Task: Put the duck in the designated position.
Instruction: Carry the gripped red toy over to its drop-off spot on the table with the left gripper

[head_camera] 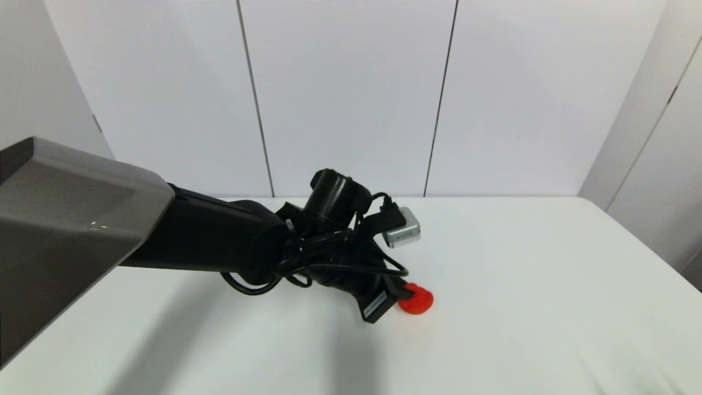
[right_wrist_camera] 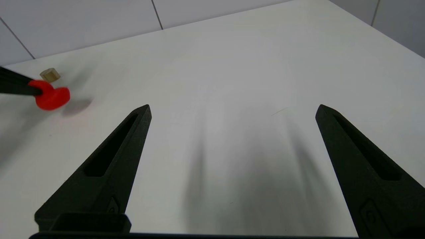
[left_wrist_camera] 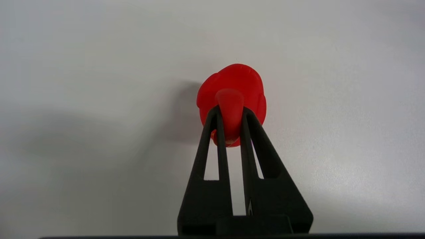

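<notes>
My left gripper [left_wrist_camera: 229, 111] is shut on the red duck [left_wrist_camera: 239, 81], pinching its narrow head part between the two fingers. In the head view the duck [head_camera: 417, 300] shows just past the left gripper [head_camera: 402, 292], low at the table's middle; whether it touches the surface I cannot tell. The right wrist view shows the duck [right_wrist_camera: 52, 97] with the small tan cylinder [right_wrist_camera: 49, 75] standing a little beyond it, apart from it. In the head view the left arm hides the cylinder. My right gripper [right_wrist_camera: 232, 109] is open over bare table, far from both, with nothing between its fingers.
The white table [head_camera: 548, 285] stretches to the right of the duck, and its back edge meets a white panelled wall [head_camera: 351, 93]. My left arm [head_camera: 208, 241] crosses the left half of the head view. The right arm does not show there.
</notes>
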Tool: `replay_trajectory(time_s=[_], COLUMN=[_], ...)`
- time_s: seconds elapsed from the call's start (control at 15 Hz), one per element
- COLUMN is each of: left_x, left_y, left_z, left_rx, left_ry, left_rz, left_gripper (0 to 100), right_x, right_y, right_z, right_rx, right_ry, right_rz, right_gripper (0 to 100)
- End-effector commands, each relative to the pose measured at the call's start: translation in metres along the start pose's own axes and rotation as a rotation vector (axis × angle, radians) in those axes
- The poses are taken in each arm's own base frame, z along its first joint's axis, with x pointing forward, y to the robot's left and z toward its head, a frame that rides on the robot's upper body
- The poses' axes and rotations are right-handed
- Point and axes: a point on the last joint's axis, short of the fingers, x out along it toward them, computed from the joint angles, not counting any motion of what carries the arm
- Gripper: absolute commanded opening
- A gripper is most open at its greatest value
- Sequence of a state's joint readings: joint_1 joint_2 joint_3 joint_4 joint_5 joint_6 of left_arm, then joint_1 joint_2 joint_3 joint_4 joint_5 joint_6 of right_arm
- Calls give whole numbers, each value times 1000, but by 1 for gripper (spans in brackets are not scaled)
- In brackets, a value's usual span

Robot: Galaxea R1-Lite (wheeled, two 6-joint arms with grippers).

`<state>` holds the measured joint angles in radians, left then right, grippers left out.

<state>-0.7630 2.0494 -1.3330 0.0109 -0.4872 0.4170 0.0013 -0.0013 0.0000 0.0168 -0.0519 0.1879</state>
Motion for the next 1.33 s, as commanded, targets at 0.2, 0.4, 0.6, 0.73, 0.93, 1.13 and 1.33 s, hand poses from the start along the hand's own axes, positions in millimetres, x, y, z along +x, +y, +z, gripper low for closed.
replay_trajectory(time_s=[0.2, 0.4, 0.6, 0.73, 0.93, 1.13, 1.33], left_x=[-28, -40, -53, -61, -77, -95, -121], left_y=[10, 13, 18, 25, 35, 52, 83], left_z=[18, 22, 26, 29, 30, 21, -3], left_rx=[9, 5, 5, 18, 15, 26, 17], left_ry=[-73, -93, -100, -117, -133, -128, -98], left_rz=[66, 96, 161, 191, 245, 305, 401], left_gripper=[0, 0, 0, 0, 0, 0, 0], right_x=[0, 0, 0, 0, 0, 0, 0], right_y=[0, 0, 0, 0, 0, 0, 0], right_z=[0, 0, 0, 0, 0, 0, 0], right_rx=[1, 1, 1, 1, 1, 1, 1], right_ry=[1, 1, 1, 1, 1, 1, 1], right_rz=[0, 0, 0, 0, 0, 0, 0], right_gripper=[100, 100, 100, 100, 100, 100, 100])
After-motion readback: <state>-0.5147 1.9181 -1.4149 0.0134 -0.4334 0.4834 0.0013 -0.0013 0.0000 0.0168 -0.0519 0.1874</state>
